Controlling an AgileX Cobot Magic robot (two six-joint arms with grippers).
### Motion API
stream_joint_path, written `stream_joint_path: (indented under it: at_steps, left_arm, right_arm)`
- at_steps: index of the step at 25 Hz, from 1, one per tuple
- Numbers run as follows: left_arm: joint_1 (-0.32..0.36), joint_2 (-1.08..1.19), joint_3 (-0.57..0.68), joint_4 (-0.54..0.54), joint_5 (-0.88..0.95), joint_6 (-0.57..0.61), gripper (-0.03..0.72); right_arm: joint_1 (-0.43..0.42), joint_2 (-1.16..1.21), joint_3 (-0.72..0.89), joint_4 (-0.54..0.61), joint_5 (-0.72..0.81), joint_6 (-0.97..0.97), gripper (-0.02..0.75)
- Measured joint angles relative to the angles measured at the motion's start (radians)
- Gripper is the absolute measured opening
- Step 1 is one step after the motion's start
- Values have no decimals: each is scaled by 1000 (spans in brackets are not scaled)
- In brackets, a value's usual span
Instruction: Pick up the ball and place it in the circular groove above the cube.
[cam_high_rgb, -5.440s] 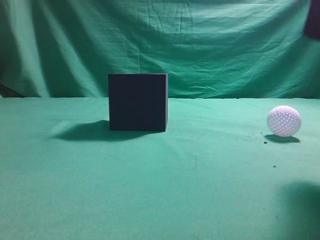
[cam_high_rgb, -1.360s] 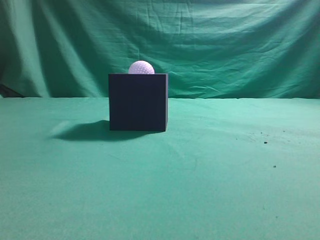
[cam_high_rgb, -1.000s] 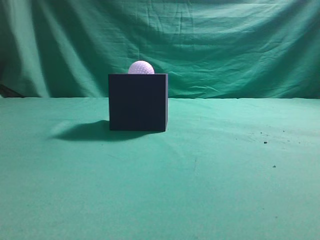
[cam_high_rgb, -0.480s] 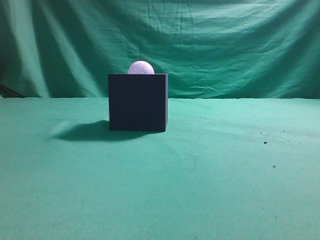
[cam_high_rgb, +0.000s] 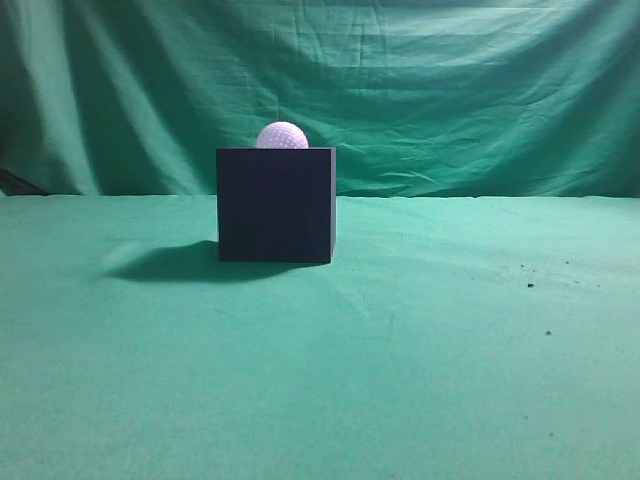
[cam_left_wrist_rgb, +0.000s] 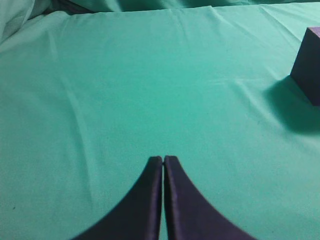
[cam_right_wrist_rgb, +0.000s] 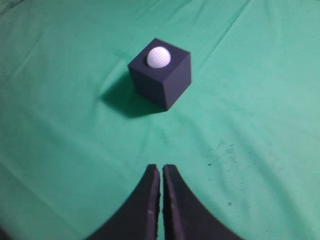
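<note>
The dark navy-black cube (cam_high_rgb: 275, 205) stands on the green cloth left of centre. The white dimpled ball (cam_high_rgb: 282, 136) sits on its top; the right wrist view shows the ball (cam_right_wrist_rgb: 159, 57) resting in the middle of the cube's top (cam_right_wrist_rgb: 172, 75). My right gripper (cam_right_wrist_rgb: 161, 169) is shut and empty, well back from the cube over bare cloth. My left gripper (cam_left_wrist_rgb: 163, 160) is shut and empty; only a corner of the cube (cam_left_wrist_rgb: 308, 65) shows at the right edge of its view. Neither gripper shows in the exterior view.
A green cloth covers the table (cam_high_rgb: 420, 340) and hangs as a backdrop (cam_high_rgb: 450, 90). Small dark specks (cam_high_rgb: 530, 285) lie on the cloth at the right. The cube's shadow (cam_high_rgb: 165, 262) falls to its left.
Since the earliest frame the ball has gone from the cloth at the right to the cube's top. Over the last second and a half my right gripper has risen, while the cube and ball have stayed still.
</note>
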Motion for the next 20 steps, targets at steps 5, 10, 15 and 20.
stream_joint_path:
  at_steps: [5, 10, 15, 20]
  left_arm:
    - [0, 0, 0, 0, 0, 0, 0]
    - [0, 0, 0, 0, 0, 0, 0]
    - [0, 0, 0, 0, 0, 0, 0]
    - [0, 0, 0, 0, 0, 0, 0]
  right_arm:
    - [0, -2, 15, -119, -11, -2, 0]
    - [-37, -67, 102, -181, -120, -6, 0]
    - [-213, -239, 314, -178, -313, -6, 0]
    - [-402, -404, 557, -160, -491, -6, 0]
